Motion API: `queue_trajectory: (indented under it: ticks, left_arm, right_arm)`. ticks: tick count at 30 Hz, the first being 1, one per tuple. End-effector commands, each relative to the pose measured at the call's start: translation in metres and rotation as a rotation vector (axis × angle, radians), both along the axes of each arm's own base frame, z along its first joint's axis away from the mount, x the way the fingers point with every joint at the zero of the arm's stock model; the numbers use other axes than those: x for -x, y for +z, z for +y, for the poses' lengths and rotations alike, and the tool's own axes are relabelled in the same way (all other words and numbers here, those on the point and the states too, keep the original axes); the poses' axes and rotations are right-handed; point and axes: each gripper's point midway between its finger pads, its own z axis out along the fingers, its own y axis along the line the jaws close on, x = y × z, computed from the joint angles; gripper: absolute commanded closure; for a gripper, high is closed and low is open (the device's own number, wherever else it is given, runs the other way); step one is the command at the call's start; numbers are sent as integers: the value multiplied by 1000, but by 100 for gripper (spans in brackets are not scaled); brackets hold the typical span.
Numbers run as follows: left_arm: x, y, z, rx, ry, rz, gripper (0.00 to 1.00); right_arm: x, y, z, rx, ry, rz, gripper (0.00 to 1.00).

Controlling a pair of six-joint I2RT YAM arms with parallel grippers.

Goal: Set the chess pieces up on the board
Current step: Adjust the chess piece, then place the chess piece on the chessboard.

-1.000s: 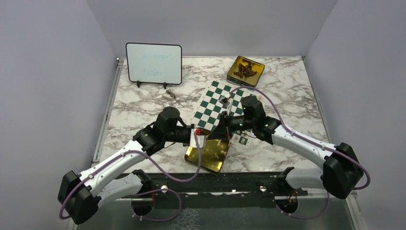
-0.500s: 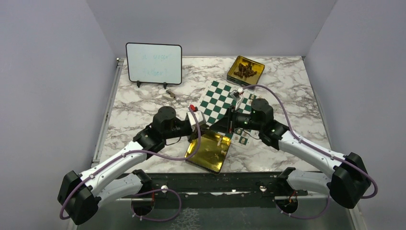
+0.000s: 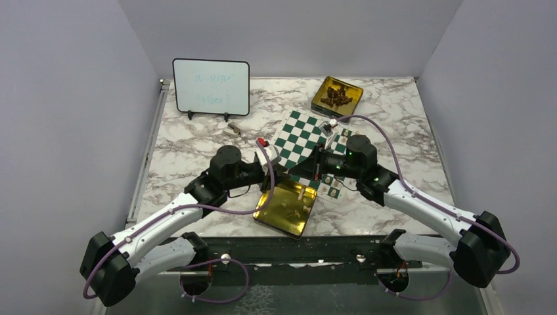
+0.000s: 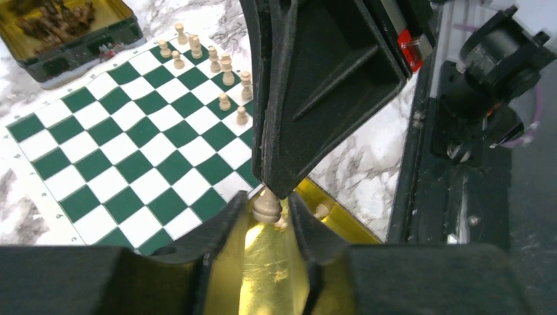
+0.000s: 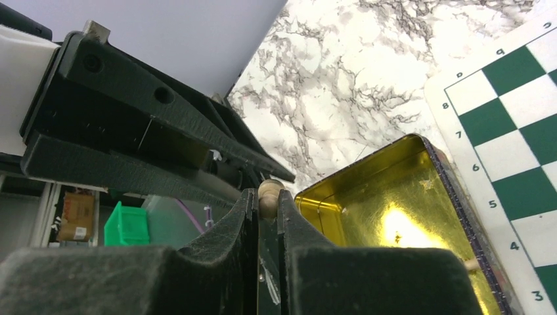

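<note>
Chess pieces (image 4: 226,65): a pale row stands along the right edge of the board (image 4: 131,151), with a few more one square in. The rest of the squares in view are bare.

The board lies flat and turned at an angle on the marble surface (image 3: 197,144), right of centre.

One pale piece (image 4: 267,207) is off the board, up in the air between both arms. It is over the far edge of the near gold tin (image 5: 368,197), just beside the board's near-left corner.

Right gripper (image 5: 266,203): jaws closed tight on that piece, with its round head showing just above the fingertips.

Left gripper (image 4: 268,220): jaws nearly closed around the same piece lower down, one fingertip on each side. Only the right arm has hold of it.

The near gold tin is open on the surface near the arm bases. At least one loose pale piece (image 4: 322,210) lies inside by the wall.

A second tin (image 4: 85,49) sits at the far right, just beyond the board's far corner, with dark pieces (image 4: 52,20) heaped in it.

A whiteboard (image 3: 211,87) stands upright at the far left, well apart from the board. Its writing is too faint to read.
</note>
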Motion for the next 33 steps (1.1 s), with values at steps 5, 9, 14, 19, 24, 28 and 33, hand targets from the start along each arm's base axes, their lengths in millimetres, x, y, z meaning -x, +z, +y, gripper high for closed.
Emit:
queue_trajectory:
  ticks: [5,9,14,19,24,28,33]
  left_arm:
    - [-4,2,0,21,27,-20,1]
    - [-7,-4,4,-1,51,-13,1]
    - [-12,-9,12,-11,117,-8,1]
    - [-33,-24,26,-57,273,41,1]
    - [-50,-49,38,-164,402,190,1]
    - [-58,-49,41,-175,389,259,1]
    - [-66,-42,61,-129,429,288,1]
  right_arm:
    - [-17,0,-17,126,-131,-55,92]
    - [-31,-11,-39,238,-254,-80,92]
    - [-48,-21,-72,412,-400,-107,92]
    - [-65,-29,-100,570,-522,-127,92]
    - [-82,-37,-123,698,-604,-139,92]
    - [-102,-52,-130,748,-601,-98,92]
    - [-131,-64,-138,767,-633,-52,92]
